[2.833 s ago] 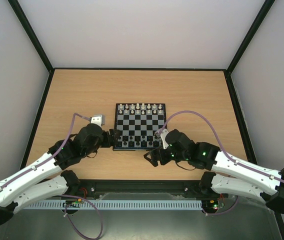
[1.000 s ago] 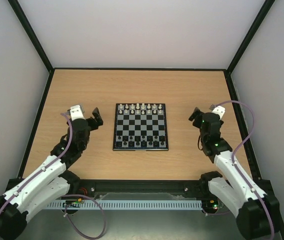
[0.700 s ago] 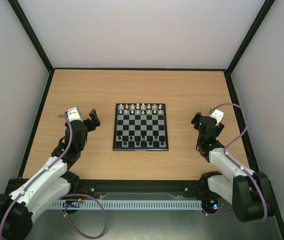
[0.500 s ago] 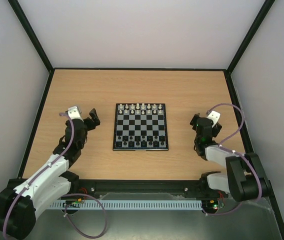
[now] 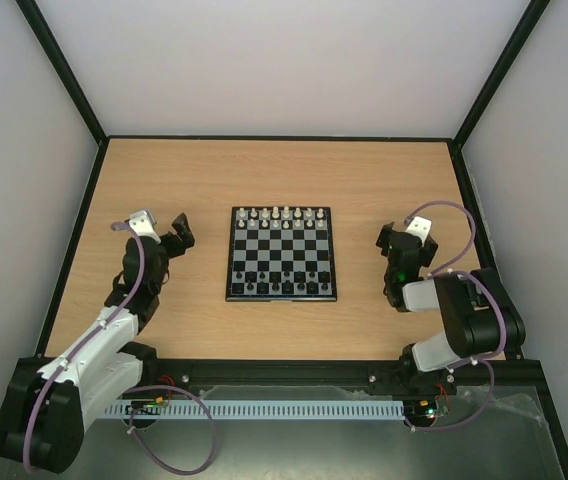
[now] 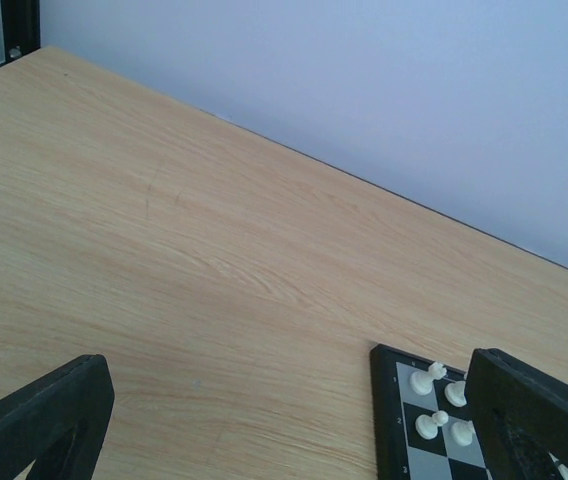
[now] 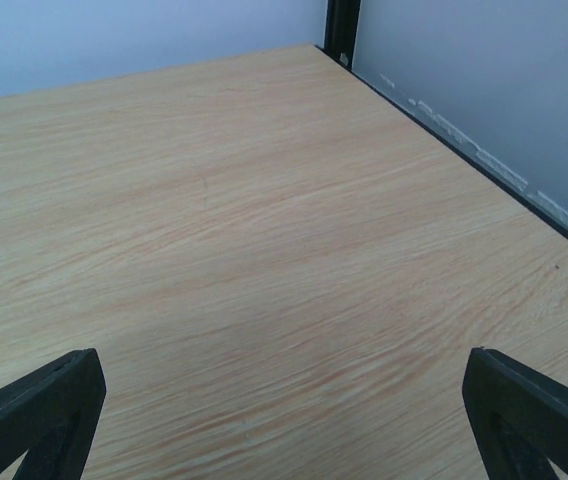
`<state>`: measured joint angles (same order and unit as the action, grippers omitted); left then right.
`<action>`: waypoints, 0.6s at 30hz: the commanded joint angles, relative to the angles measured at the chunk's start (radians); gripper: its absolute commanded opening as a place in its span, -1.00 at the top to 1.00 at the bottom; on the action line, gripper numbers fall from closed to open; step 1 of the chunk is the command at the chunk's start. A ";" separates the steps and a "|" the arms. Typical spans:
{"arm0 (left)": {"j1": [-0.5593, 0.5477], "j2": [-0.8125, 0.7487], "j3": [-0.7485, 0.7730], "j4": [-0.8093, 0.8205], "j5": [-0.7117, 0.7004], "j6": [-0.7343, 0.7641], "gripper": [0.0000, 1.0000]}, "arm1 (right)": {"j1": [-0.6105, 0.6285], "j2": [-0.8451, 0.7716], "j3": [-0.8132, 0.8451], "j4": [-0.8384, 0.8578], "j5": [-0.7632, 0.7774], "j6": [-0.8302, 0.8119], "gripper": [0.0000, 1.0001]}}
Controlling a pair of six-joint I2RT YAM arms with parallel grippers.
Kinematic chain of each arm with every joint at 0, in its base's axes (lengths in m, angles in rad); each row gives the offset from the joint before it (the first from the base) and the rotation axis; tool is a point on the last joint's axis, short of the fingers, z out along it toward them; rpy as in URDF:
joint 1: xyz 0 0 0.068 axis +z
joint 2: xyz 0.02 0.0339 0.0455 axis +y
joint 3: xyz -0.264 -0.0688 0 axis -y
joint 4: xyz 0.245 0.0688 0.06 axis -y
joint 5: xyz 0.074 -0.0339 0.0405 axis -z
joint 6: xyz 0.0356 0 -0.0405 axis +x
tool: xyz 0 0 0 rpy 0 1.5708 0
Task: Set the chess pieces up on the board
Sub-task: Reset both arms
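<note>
- Both arms are back off the board [image 5: 281, 255]; left tool [image 5: 178, 230] and right tool [image 5: 391, 240] gape apart, empty.
- We judge the chess pieces [image 5: 281, 283] lined up on the near rows: setup looks done.

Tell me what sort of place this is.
Probably a lab robot test cell, not a home: a wooden table boxed in by plain white panels on black frame posts, a left arm and right arm bolted at its near edge, a small chessboard between them.
</note>
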<state>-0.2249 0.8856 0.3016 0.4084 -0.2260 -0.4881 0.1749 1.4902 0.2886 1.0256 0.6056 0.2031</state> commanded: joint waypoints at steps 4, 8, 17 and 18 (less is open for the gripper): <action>0.021 -0.002 -0.017 0.076 0.037 0.007 -0.98 | -0.009 -0.028 -0.080 0.228 -0.022 -0.034 -0.97; 0.022 -0.005 -0.017 0.076 0.046 0.007 -0.98 | -0.012 -0.034 -0.137 0.318 -0.090 -0.057 -0.97; 0.035 -0.037 -0.024 0.075 0.050 0.020 -0.99 | -0.047 0.036 -0.105 0.315 -0.204 -0.071 -0.97; 0.037 -0.034 -0.025 0.082 0.053 0.020 -0.99 | -0.049 0.026 -0.095 0.279 -0.211 -0.063 -0.97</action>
<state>-0.2001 0.8623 0.2943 0.4397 -0.1822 -0.4808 0.1364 1.5188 0.1646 1.2976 0.4240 0.1413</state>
